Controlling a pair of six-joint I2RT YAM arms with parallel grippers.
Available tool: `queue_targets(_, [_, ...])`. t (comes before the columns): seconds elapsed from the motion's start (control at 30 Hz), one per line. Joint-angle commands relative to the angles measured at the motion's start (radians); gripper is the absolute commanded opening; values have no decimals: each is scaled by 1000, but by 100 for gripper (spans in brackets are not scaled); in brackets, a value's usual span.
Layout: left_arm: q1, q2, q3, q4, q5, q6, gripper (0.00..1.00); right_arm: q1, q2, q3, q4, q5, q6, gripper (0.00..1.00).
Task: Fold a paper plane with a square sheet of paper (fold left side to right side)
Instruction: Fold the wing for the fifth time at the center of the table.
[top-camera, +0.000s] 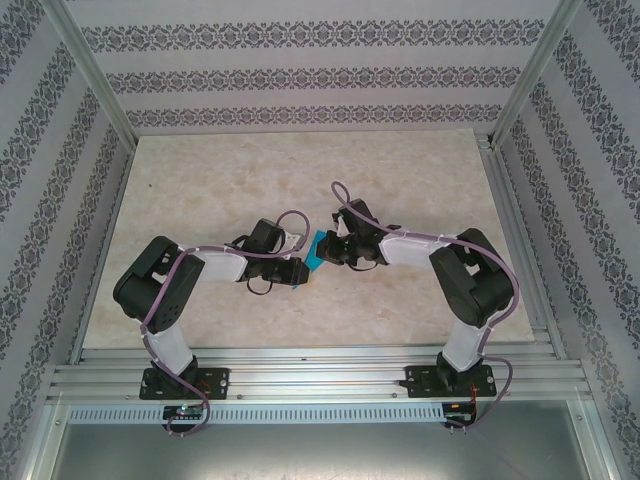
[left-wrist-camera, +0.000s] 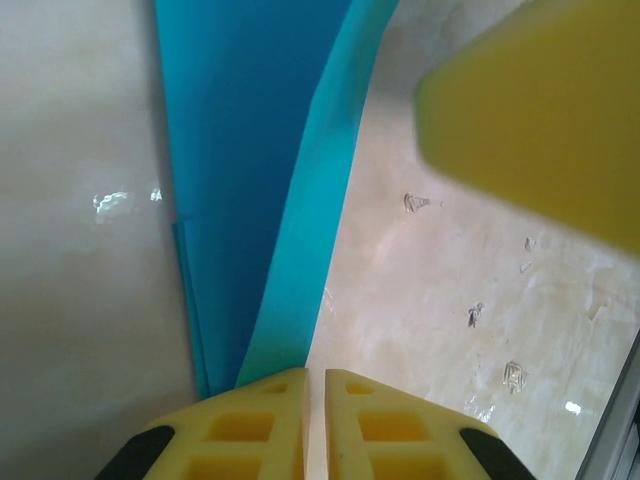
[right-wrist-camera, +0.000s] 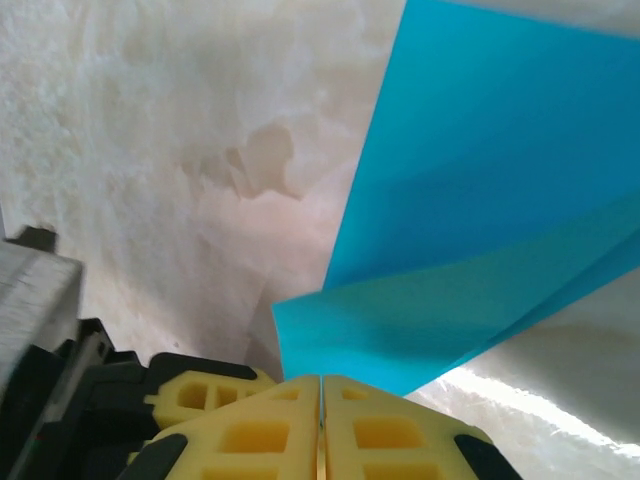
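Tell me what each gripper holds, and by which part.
Both are at the blue paper sheet. The right gripper pinches a corner of its lifted flap. The left gripper only rests a finger on the near end of the flap's edge.

Left arm and right arm show black joints, white links, purple cables, yellow jaws.
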Motion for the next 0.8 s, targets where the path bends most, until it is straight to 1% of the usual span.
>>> queue_targets(0.0, [-37, 66, -50, -123, -59, 10, 14, 23, 20, -22, 79, -29, 44, 10])
queue_targets(0.17, [-37, 66, -47, -122, -57, 12, 14, 39, 26, -12, 84, -20, 53, 10])
queue_targets(0.33, [-37, 70, -46, -120, -57, 14, 13, 45, 62, -5, 97, -17, 63, 10])
queue_targets(0.47, [-37, 75, -44, -122, -55, 18, 13, 50, 90, 20, 75, -3, 52, 9])
queue_targets(0.6, [-37, 75, -46, -124, -56, 19, 13, 57, 118, 43, 18, 42, 25, 9])
queue_targets(0.77, [-36, 75, -51, -123, -58, 21, 13, 39, 125, 46, -68, 131, -21, 9])
